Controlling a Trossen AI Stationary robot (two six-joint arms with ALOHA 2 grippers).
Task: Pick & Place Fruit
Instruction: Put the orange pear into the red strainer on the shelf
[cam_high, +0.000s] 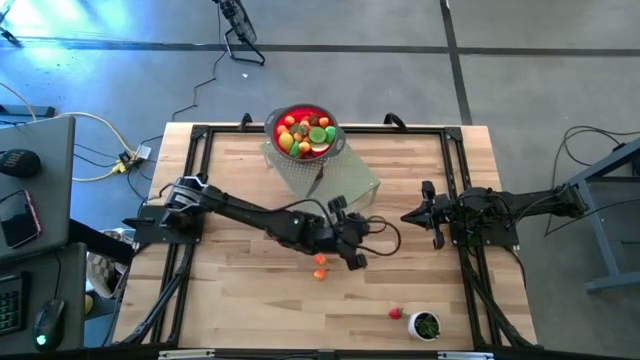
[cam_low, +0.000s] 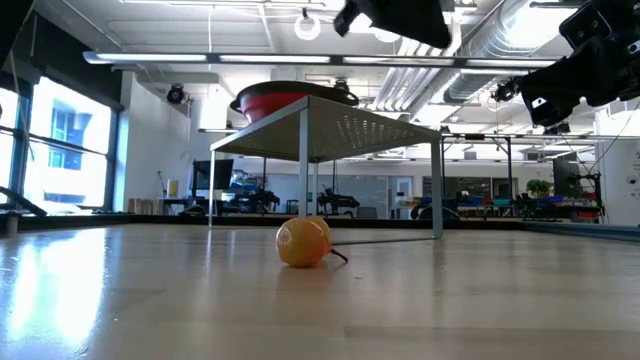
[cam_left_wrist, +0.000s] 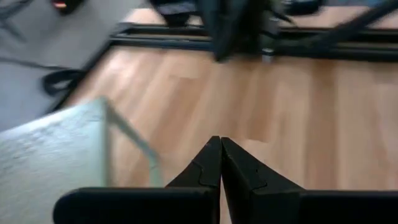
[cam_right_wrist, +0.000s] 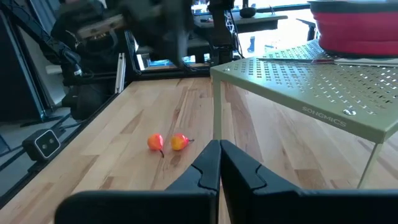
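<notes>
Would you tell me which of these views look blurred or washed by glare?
Left wrist view: table and perforated stand smeared, only the shut left gripper crisp. Low view: bright windows behind, orange fruit sharp. Right wrist view: left arm blurred. High view: even light.

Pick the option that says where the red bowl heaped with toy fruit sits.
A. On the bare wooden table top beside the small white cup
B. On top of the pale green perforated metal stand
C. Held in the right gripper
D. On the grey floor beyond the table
B: the red bowl of fruit rests on the pale green perforated metal stand, raised off the wooden table.
</notes>
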